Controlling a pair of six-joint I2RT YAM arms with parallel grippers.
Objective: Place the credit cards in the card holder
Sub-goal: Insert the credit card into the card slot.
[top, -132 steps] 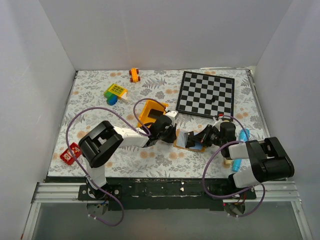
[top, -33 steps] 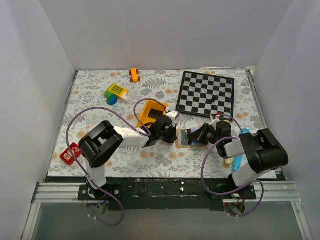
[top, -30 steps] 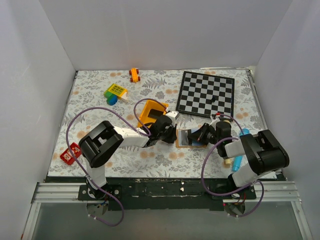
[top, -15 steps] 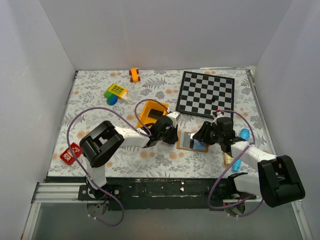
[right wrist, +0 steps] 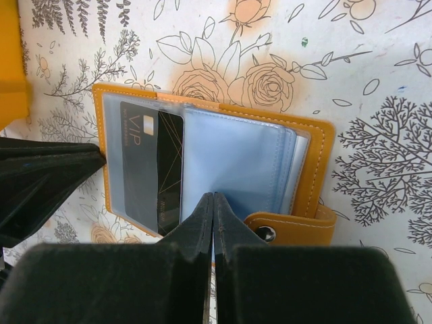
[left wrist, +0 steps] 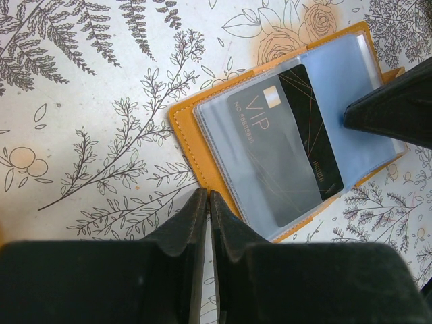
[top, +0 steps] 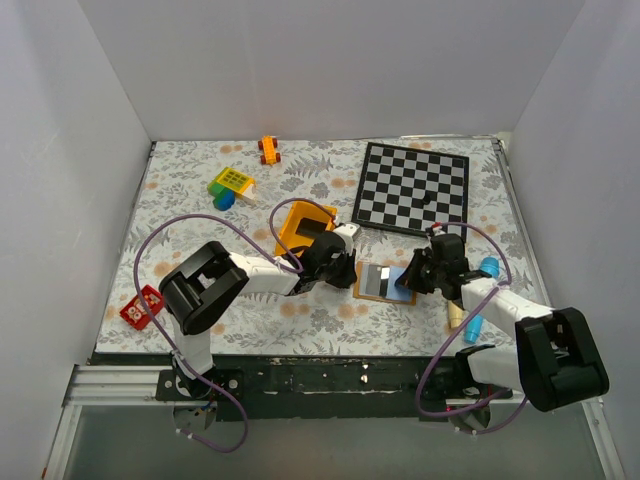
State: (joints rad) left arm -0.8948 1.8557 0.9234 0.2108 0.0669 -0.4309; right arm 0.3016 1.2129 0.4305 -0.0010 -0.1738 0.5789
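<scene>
Right arm point(top: 492, 294) swung outward; card holder point(top: 385, 282) lies open between left jaws and right jaws, both pressed together.

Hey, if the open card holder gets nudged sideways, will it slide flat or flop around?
The card holder lies flat and thin, so it probably slides rather than tips. Its clear sleeves look floppy and would likely fan up.

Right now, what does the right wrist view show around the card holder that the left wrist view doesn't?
Only the right wrist view: the snap tab with its stud, and an edge of the yellow bin. Only the left wrist view: the black card whole, none of it hidden. Both: the open card holder, the card under its clear sleeve.
</scene>
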